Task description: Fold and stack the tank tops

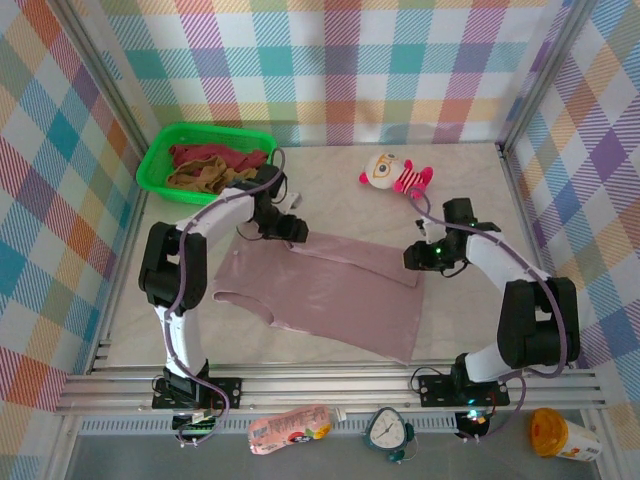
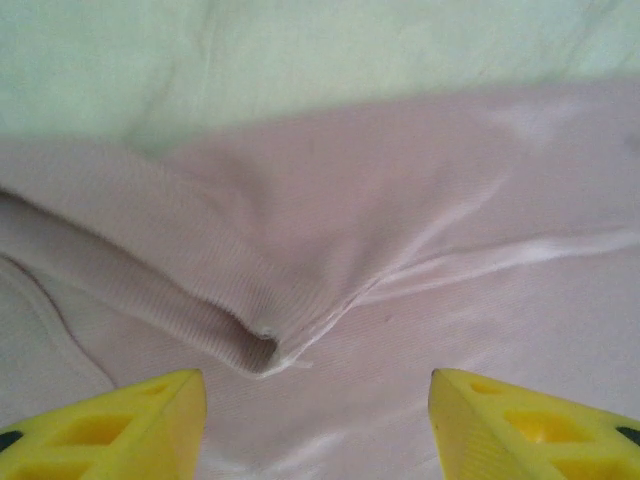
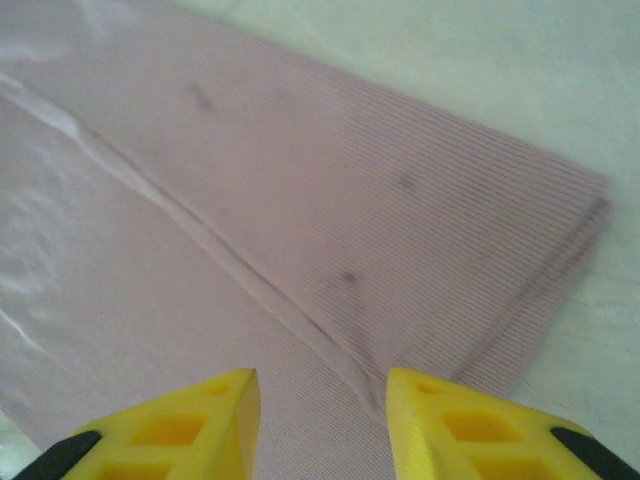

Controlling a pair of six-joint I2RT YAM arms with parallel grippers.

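Observation:
The mauve-pink tank top (image 1: 340, 300) lies flat mid-table, its far edge folded over into a strip (image 1: 360, 258). My left gripper (image 1: 290, 228) hangs over the strip's left end. In the left wrist view its yellow fingers (image 2: 130, 425) stand wide apart, open (image 2: 318, 425) above a puckered fold corner (image 2: 262, 350). My right gripper (image 1: 420, 258) is at the strip's right end. Close up it is open (image 3: 320, 425) over the fold's hem (image 3: 300, 320), with nothing clamped. The tan top (image 1: 200, 178) and the maroon top (image 1: 210, 153) lie crumpled in the green basket (image 1: 155, 165).
A pink-and-white striped plush toy (image 1: 393, 173) lies at the back, right of centre. The basket sits in the back left corner. Checked walls close in three sides. A metal rail runs along the near edge, with a small clock (image 1: 388, 430) and packets below it.

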